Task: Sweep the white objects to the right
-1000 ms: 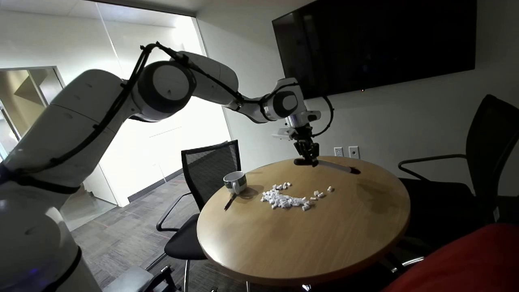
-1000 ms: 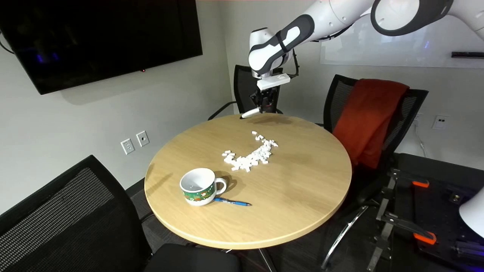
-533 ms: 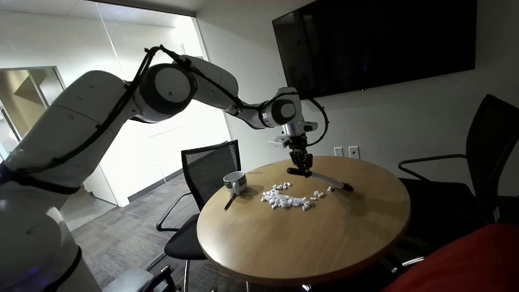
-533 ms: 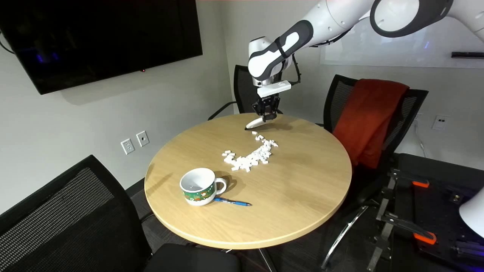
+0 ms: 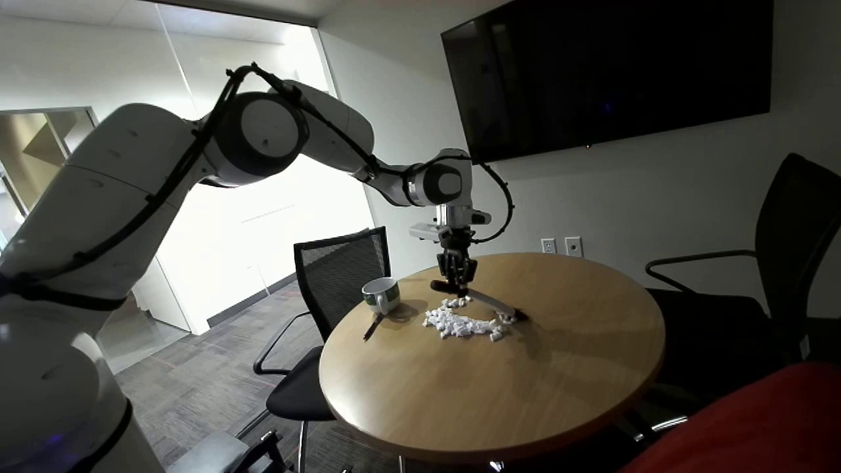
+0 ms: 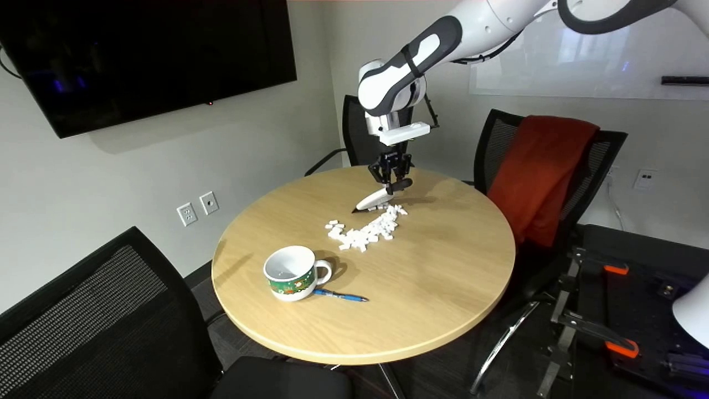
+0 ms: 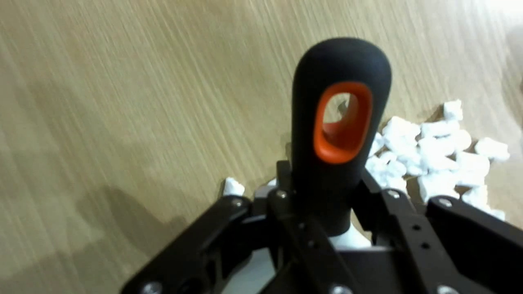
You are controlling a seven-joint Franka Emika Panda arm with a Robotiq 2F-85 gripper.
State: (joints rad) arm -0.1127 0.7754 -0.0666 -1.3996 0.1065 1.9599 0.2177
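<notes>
The white objects are a loose, curved cluster of many tiny pieces on the table, in both exterior views and right of the handle in the wrist view. My gripper is shut on the black handle of a knife-like tool. The handle has an orange-lined hole. The tool's white body slopes down to a dark tip at the cluster's outlying pieces. Some of these pieces are partly hidden by the tool; I cannot tell whether the tip touches the table.
A white and green mug stands on the round wooden table, with a blue pen beside it. Black chairs stand around the table. A large screen hangs on the wall.
My gripper has come down and carried the tool over to the cluster's outlying pieces. Those pieces are now partly covered or bunched at the tool. The main cluster looks the same.
</notes>
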